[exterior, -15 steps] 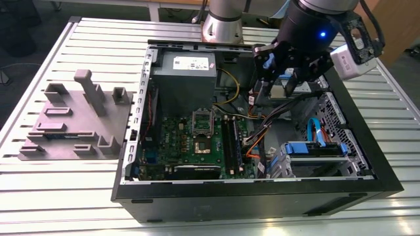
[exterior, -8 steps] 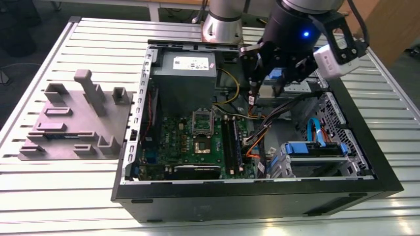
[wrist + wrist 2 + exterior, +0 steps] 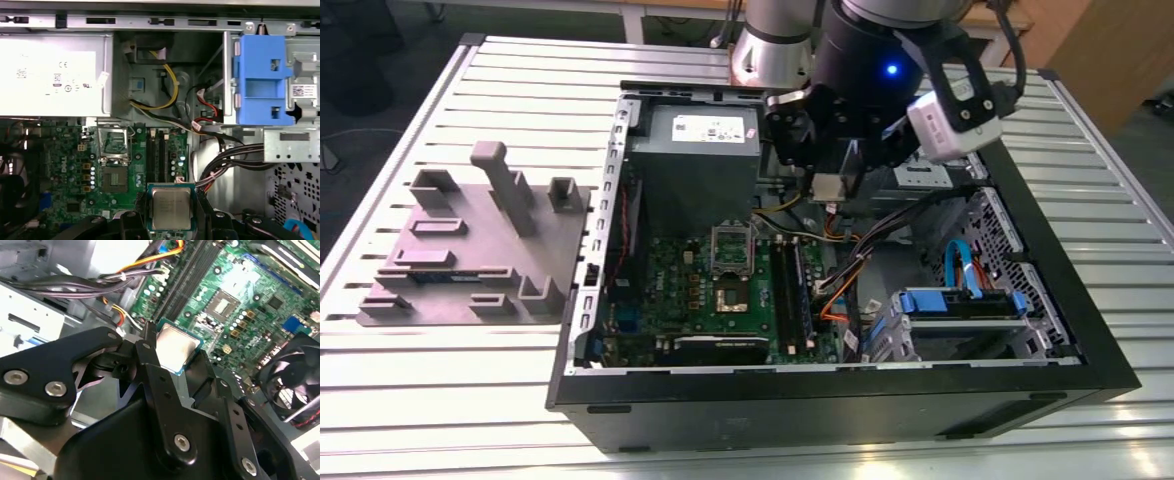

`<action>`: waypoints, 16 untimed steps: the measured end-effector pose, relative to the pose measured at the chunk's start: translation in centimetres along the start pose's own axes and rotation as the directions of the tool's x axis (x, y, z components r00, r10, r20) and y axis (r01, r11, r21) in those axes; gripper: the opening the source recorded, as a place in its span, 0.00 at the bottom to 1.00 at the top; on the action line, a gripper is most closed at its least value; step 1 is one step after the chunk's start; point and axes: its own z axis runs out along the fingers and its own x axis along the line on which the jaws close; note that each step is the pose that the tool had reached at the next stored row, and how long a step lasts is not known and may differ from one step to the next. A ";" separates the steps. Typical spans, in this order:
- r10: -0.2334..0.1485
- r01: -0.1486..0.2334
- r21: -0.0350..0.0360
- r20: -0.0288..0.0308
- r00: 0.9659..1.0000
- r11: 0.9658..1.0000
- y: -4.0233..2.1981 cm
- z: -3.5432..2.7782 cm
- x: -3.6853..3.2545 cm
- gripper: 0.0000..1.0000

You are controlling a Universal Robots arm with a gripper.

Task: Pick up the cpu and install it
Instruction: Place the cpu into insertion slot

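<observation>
You're mid-carry, I'd say: gripper (image 3: 171, 222) clamped on cpu (image 3: 171, 207), near the open socket (image 3: 115, 179) but not over it, and seating needs exact alignment w/ socket.

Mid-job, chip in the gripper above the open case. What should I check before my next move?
1. Grip: the gripper is shut on the cpu, clamped at two opposite edges in both wrist views: ok.
2. Cpu sits square in the grip in the first wrist view: ok.
3. Socket bare, its load plate raised: ok.
4. Cpu lined up over the socket: not ok; it hangs by the memory slots, off to one side of the socket.
5. Black cables apart from the gripper: cannot tell.
6. Cpu corner mark matched to the socket: cannot tell.
</observation>
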 end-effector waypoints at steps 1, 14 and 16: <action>0.000 0.000 0.000 0.000 1.000 1.000 0.00 0.02 0.19 0.47; 0.000 0.000 0.000 0.000 1.000 1.000 -0.22 0.22 1.57 0.47; 0.000 0.000 0.000 0.000 1.000 1.000 -0.63 0.50 1.71 0.47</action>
